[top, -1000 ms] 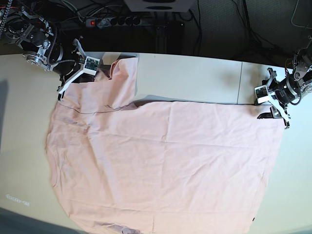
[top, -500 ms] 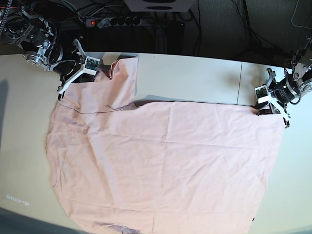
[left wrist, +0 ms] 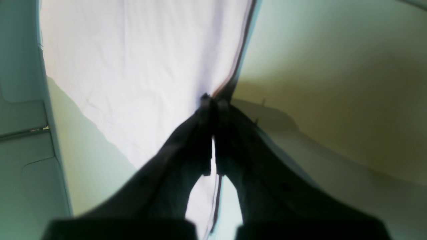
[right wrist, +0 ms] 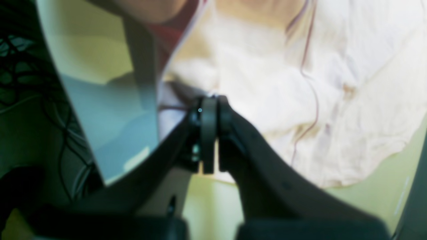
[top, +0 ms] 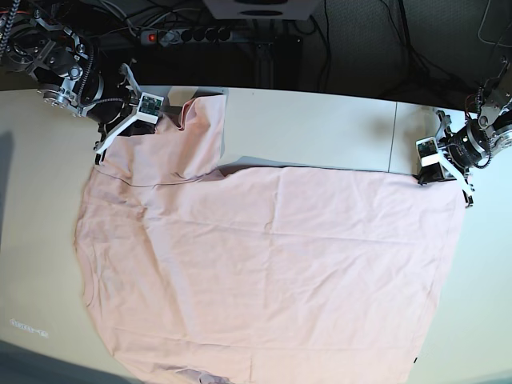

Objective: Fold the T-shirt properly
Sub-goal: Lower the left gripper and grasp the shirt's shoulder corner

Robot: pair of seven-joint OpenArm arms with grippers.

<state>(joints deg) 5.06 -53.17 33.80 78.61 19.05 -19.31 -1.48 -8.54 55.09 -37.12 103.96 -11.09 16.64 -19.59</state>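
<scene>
The pale pink T-shirt (top: 264, 264) lies spread flat on the table, plain side up; no lettering or neck label shows. One sleeve (top: 200, 132) points to the far edge. My left gripper (top: 426, 178) is shut on the shirt's far right corner. In the left wrist view its jaws (left wrist: 213, 100) are closed over the cloth's edge (left wrist: 133, 66). My right gripper (top: 99, 156) is shut on the cloth at the far left shoulder. In the right wrist view it (right wrist: 208, 100) pinches rumpled cloth (right wrist: 300, 83).
The white table (top: 320, 120) has a seam (top: 394, 136) near the left gripper. A power strip (top: 180, 34) with a red light and cables lies behind the far edge. The shirt reaches the table's near edge (top: 240, 372).
My left gripper has closed on the shirt's corner and shifted slightly back and inward. The right gripper and the rest of the shirt have not moved.
</scene>
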